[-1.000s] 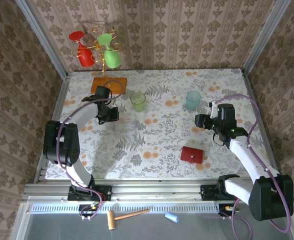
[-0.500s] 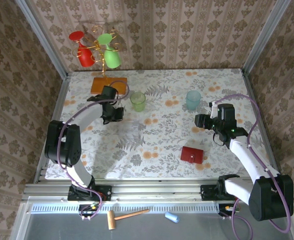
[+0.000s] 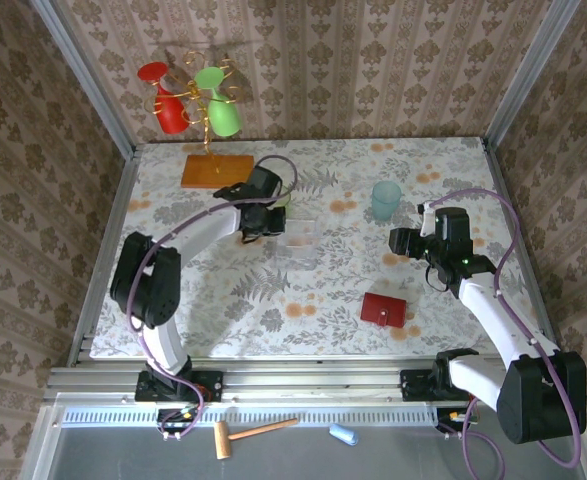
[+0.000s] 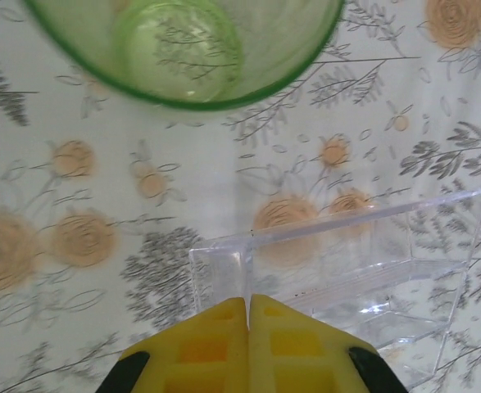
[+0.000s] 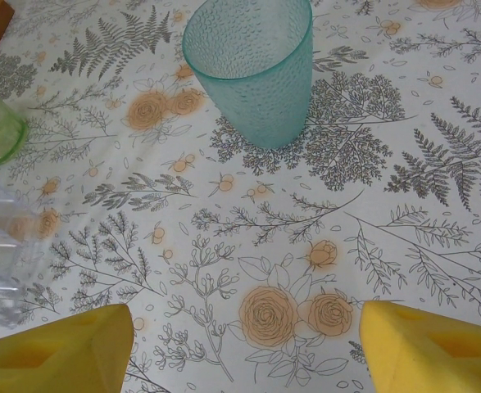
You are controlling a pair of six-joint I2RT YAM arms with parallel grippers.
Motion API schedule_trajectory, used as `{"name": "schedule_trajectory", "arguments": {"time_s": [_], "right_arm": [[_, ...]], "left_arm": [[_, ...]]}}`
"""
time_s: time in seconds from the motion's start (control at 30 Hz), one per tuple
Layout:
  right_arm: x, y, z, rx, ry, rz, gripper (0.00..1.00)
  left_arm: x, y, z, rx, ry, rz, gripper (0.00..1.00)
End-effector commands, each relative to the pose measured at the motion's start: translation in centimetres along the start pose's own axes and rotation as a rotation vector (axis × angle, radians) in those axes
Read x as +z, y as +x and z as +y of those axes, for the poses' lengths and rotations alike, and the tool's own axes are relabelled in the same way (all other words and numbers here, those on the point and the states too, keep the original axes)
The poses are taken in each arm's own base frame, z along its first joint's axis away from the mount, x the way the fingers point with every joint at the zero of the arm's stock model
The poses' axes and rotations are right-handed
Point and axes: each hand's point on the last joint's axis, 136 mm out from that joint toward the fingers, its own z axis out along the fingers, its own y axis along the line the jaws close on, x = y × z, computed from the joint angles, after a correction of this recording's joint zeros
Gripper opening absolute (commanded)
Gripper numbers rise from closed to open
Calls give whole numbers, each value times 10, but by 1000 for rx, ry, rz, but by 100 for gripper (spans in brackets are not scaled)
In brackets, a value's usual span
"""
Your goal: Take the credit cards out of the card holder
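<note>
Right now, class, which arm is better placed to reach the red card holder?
Right: the right gripper is open and nearer the card holder. The left gripper is shut, farther off by the clear box and green cup.

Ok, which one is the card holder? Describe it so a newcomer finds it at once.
Start at the floral table, near-right part, just left of the right arm. The card holder lies flat there: a small red rectangle, unlike the upright teal cup and clear box farther back.

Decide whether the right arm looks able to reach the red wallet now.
Probably yes: the wallet lies uncovered beside the right arm, nothing between them, and its hand is open.
</note>
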Motion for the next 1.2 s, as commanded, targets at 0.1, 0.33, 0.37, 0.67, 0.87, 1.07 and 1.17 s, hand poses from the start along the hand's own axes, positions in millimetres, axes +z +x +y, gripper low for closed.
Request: {"name": "schedule_trajectory", "arguments": {"time_s": [0.1,0.33,0.37,0.67,0.87,1.07,1.17], "right_arm": [[-6,-9,4,-13,-4,-27,74],[-8,-8,7,-4,-11,-15,74],[-8,-7,7,-3,-10,-12,74],[-15,8,15,67,-11,70,73],[-19,40,13,233,21,216,71],[-31,83,9,392,81,353,76],[-39,103,6,464,115,383,80]], "left_arm": [[19,-10,-30,-80,39,-13,0],[35,-12,-41,-99,72,1,0],[36,-12,-40,-98,71,2,0],[29,-12,-41,-90,77,-8,13],[14,-17,-42,-76,79,-34,23],[-3,-18,-44,-59,95,-56,28],[-11,-17,-44,-52,111,-73,29]]}}
